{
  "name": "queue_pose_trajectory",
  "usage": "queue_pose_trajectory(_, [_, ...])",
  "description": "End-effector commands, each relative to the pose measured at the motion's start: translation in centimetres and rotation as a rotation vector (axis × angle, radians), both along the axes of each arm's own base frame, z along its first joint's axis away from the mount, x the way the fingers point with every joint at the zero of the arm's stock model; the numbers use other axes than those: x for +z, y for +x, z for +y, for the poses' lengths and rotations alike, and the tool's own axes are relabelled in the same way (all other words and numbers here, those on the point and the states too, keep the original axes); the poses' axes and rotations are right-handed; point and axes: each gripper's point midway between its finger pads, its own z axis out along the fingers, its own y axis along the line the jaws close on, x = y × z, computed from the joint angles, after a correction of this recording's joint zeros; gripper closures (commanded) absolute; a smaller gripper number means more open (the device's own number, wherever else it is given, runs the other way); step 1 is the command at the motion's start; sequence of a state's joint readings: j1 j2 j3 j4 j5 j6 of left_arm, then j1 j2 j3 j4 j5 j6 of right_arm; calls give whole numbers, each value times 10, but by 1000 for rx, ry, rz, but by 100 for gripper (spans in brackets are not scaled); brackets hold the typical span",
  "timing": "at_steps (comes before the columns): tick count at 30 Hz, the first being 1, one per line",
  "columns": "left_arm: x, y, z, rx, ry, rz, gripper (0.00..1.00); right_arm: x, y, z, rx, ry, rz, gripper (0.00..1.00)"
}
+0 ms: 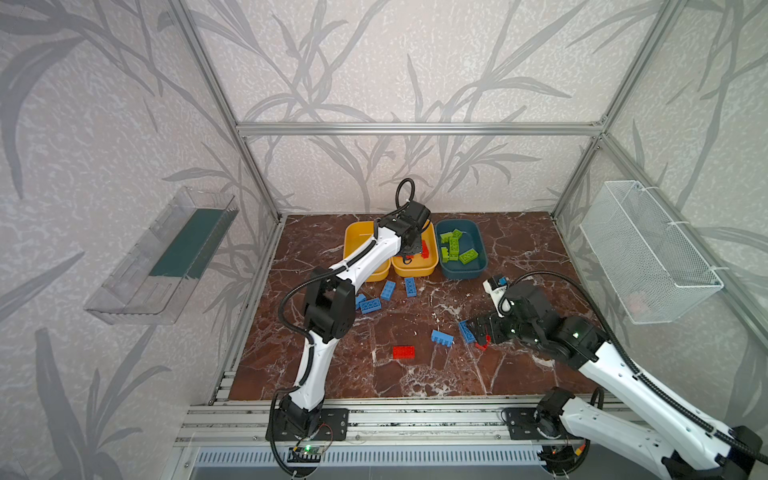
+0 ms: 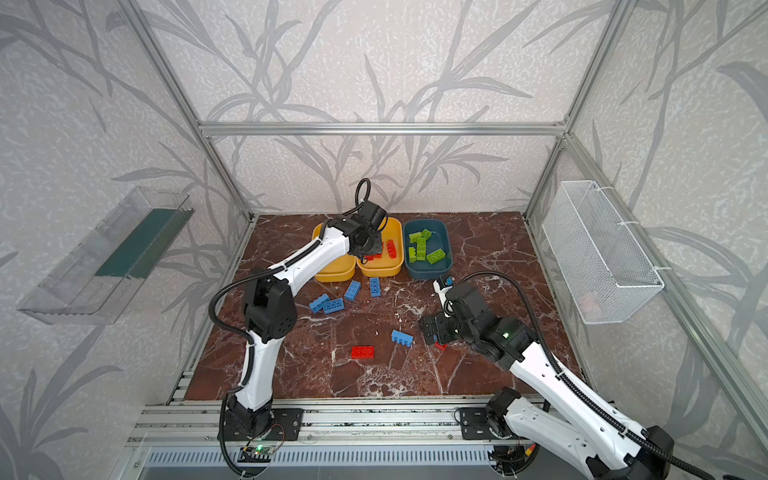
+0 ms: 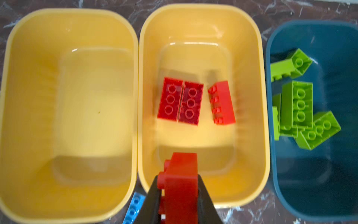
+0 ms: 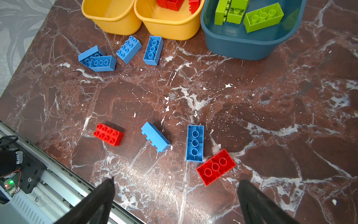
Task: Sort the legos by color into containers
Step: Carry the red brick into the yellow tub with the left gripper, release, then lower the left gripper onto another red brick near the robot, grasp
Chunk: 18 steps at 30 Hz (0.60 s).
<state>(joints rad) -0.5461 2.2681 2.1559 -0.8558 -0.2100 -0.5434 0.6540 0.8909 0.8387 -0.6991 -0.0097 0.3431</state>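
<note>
Our left gripper [image 3: 179, 191] clamps a red lego [image 3: 182, 164] above the middle yellow tub [image 3: 261, 108], where three red bricks [image 3: 190, 102] lie. We judge such bricks light, rigid and slick, best pinched across the smooth long walls, clear of the studs. Our right gripper [image 4: 175, 180] hangs spread wide and empty near a loose red brick [image 4: 216, 167]; blue legos [image 4: 153, 50] lie scattered on the table [image 4: 271, 97].

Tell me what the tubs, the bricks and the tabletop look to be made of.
Yellow tubs and teal tub: moulded plastic, smooth and slightly glossy; highlights glint on their rounded walls.
Bricks: hard shiny plastic, with crisp moulded studs.
Tabletop: looks like polished red-brown marble with white veins, possibly a printed laminate.
</note>
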Motion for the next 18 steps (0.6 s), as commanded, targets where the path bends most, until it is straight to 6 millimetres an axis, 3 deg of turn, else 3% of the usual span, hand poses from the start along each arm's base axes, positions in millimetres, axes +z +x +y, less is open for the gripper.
queue_pose_trajectory(1, [-14, 11, 2, -20, 20, 75, 79, 4, 5, 3, 11, 20, -13, 1])
queue_pose_trajectory(6, [-22, 26, -17, -37, -58, 92, 44, 3, 10, 0, 3, 34, -6, 1])
queue_pose_trajectory(11, [-3, 13, -13, 1, -76, 83, 41, 3, 9, 2, 25, 39, 4, 1])
queue_pose_trajectory(14, [17, -6, -5, 12, -76, 55, 41, -1, 7, 2, 29, 30, 20, 1])
queue_pose_trajectory(18, [26, -48, 7, -9, -83, 55, 41, -1, 1, 3, 34, 59, 25, 1])
